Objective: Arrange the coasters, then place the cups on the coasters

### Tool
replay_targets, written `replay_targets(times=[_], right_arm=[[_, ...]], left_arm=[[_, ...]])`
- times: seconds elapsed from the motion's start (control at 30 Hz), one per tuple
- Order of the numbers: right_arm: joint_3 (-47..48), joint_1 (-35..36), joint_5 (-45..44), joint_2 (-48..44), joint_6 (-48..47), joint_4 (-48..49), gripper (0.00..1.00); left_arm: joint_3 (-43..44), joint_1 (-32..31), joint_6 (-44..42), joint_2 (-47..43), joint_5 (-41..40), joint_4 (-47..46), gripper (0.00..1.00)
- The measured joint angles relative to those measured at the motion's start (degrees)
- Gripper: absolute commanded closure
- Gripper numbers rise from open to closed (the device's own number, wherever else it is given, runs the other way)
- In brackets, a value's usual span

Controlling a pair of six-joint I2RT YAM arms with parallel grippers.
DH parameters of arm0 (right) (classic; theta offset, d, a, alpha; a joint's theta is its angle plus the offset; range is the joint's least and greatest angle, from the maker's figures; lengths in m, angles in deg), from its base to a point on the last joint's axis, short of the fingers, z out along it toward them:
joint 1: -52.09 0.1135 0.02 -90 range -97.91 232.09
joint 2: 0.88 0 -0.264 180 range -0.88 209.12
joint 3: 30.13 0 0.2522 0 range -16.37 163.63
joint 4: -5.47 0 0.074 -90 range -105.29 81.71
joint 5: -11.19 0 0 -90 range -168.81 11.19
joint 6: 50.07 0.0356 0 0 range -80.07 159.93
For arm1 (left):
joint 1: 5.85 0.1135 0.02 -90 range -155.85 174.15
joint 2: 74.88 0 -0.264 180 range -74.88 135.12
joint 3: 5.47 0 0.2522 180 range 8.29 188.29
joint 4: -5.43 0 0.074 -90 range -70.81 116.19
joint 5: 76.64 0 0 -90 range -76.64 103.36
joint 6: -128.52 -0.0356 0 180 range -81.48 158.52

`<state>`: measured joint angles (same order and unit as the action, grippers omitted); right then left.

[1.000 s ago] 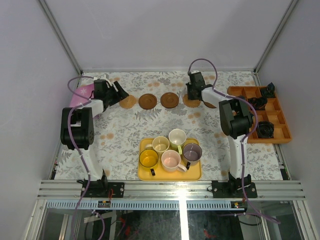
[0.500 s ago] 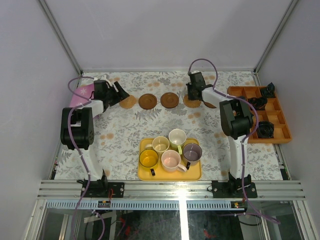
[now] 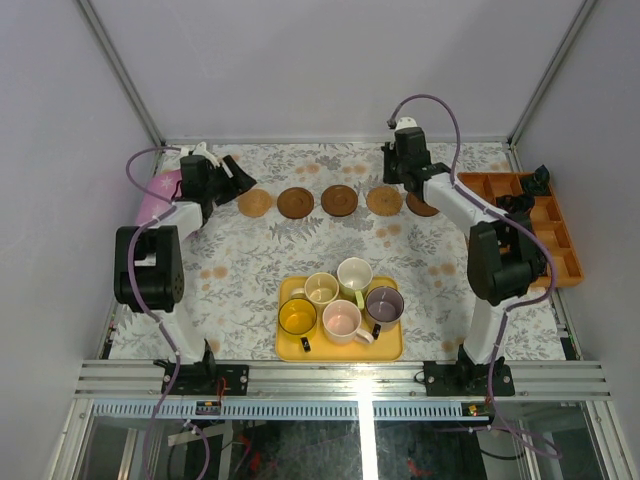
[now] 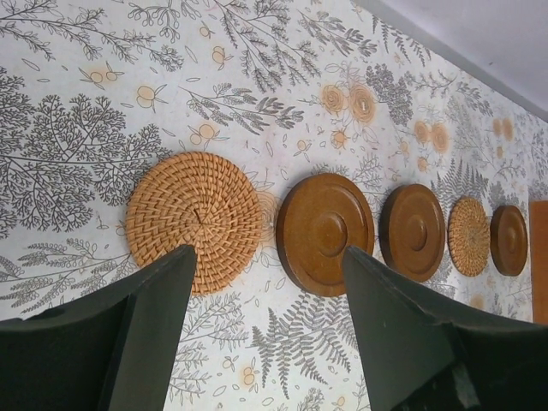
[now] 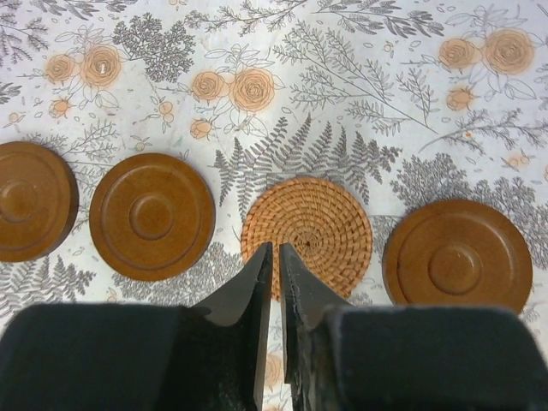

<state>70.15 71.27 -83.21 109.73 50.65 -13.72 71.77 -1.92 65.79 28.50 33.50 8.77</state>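
Note:
Five coasters lie in a row across the far part of the table: a tan woven coaster (image 3: 256,203), two dark brown coasters (image 3: 295,203) (image 3: 339,200), a second tan coaster (image 3: 384,201) (image 5: 306,235) and a third brown coaster (image 3: 422,207). Five cups stand on the yellow tray (image 3: 290,349): yellow cup (image 3: 297,316), cream cup (image 3: 321,289), pale green cup (image 3: 354,274), purple-grey cup (image 3: 384,303), pink cup (image 3: 341,320). My left gripper (image 3: 242,180) (image 4: 267,257) hangs wide open and empty above the left tan coaster (image 4: 194,220). My right gripper (image 3: 399,181) (image 5: 276,248) hovers over the second tan coaster's far edge, jaws parted by a thin slit, holding nothing.
An orange compartment box (image 3: 535,235) with small black objects stands at the right edge. A pink thing (image 3: 160,192) lies behind the left arm at the far left. The tray sits near the front, between the arm bases.
My right arm has risen and drawn back off the second tan coaster, which now lies uncovered, and its jaws have parted slightly. The left arm rose a little.

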Motion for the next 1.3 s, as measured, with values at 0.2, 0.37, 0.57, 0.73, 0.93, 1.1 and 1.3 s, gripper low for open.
replay_targets(times=[0.2, 0.37, 0.57, 0.73, 0.93, 1.1, 1.3], right_arm=[[-6.6, 0.0, -1.2, -7.3, 1.5, 1.2, 0.57], [-11.0, 0.0, -4.3, -14.3, 3.1, 2.2, 0.55], [-11.1, -0.3, -6.7, -20.2, 5.9, 3.5, 0.44], [-14.4, -0.6, -6.7, -25.4, 9.4, 5.5, 0.46], [-18.9, -0.7, -4.9, -31.3, 10.8, 5.5, 0.51], [-26.2, -0.7, -3.8, -38.8, 11.5, 5.6, 0.61], [-33.9, -0.5, -2.1, -44.2, 11.8, 2.6, 0.57]], left_arm=[[-4.7, 0.0, -0.6, -4.2, -1.1, -2.5, 0.30], [-8.7, 0.0, -1.8, -8.7, -2.8, -4.1, 0.29], [-13.7, -0.3, -3.1, -14.6, -4.6, -7.3, 0.28], [-17.5, -4.3, -7.3, -20.5, -11.2, -6.7, 0.27], [-22.2, -6.8, -8.3, -29.7, -12.5, -7.5, 0.26], [-26.1, -6.9, -6.8, -34.5, -11.4, -8.0, 0.26], [-31.5, -8.7, -5.9, -39.6, -11.1, -7.8, 0.25]])
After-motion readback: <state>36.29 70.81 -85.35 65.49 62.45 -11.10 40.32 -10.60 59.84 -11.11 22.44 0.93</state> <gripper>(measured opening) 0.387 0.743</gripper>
